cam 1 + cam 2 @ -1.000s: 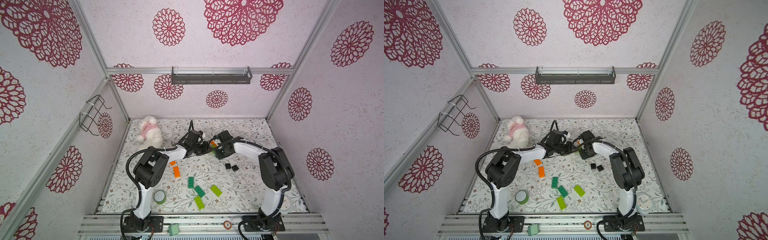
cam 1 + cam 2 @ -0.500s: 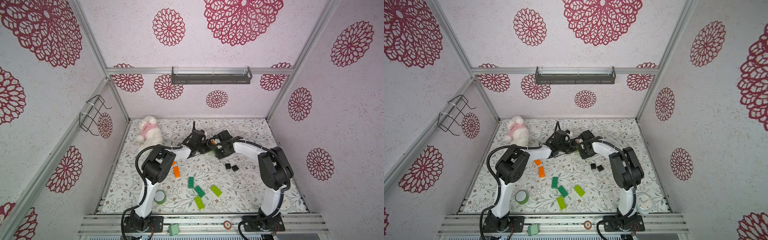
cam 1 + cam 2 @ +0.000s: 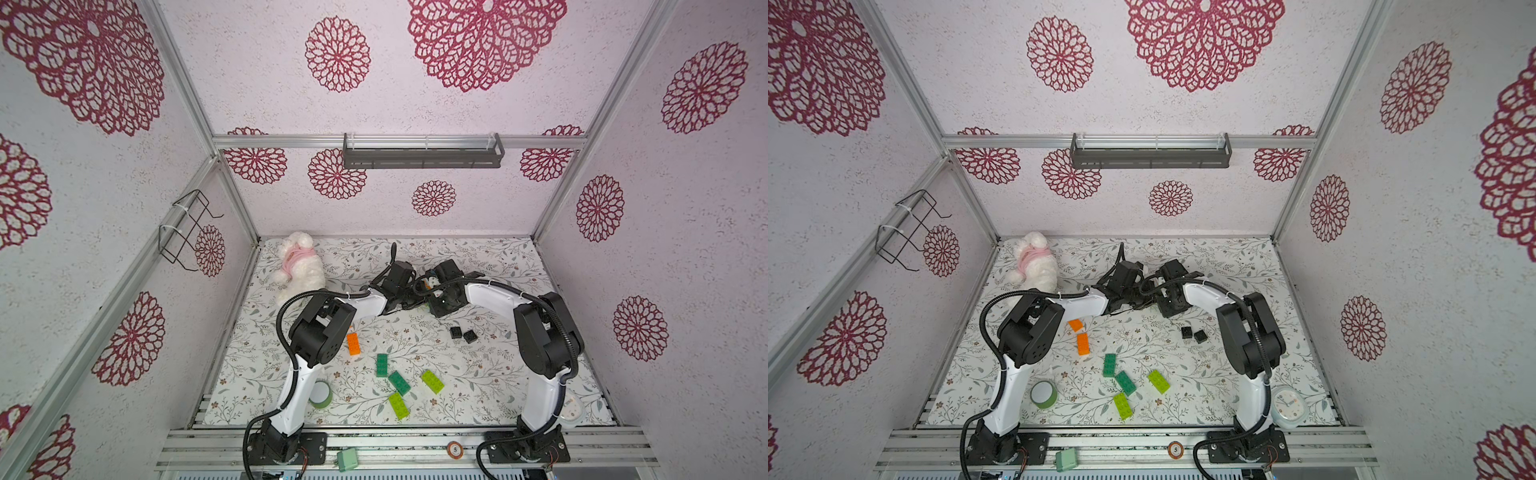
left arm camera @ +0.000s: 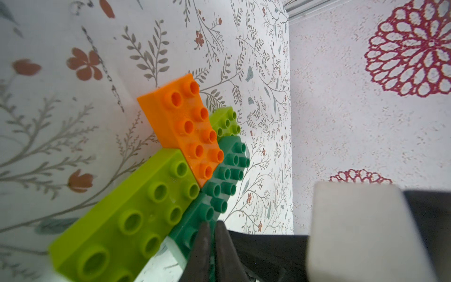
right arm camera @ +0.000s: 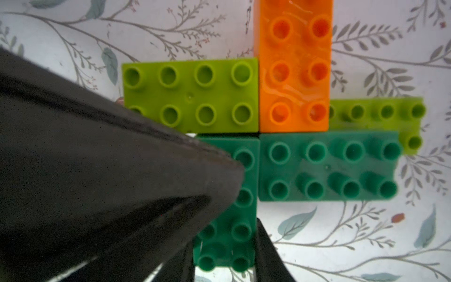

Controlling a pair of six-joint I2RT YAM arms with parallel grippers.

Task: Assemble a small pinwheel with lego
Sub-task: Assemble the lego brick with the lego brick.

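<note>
floral mat (image 3: 1233, 266), two black bricks (image 3: 1187, 332), two orange bricks (image 3: 1083, 344), right gripper (image 5: 224, 254) clamping pinwheel (image 5: 266, 122), left gripper (image 4: 211, 234) closed

The brick assembly (image 5: 268, 117) is lying on the desk (image 3: 478, 257), one brick between the right fingers (image 5: 268, 254), the left fingers (image 4: 205, 244) over it. Two square bricks (image 3: 456, 332) are lying in front of the right fingers, loose oblong bricks (image 3: 382, 365) farther to the front.

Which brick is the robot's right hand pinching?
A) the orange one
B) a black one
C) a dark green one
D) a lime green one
C: in the right wrist view, the right gripper has a finger on each side of a dark green brick.
</note>
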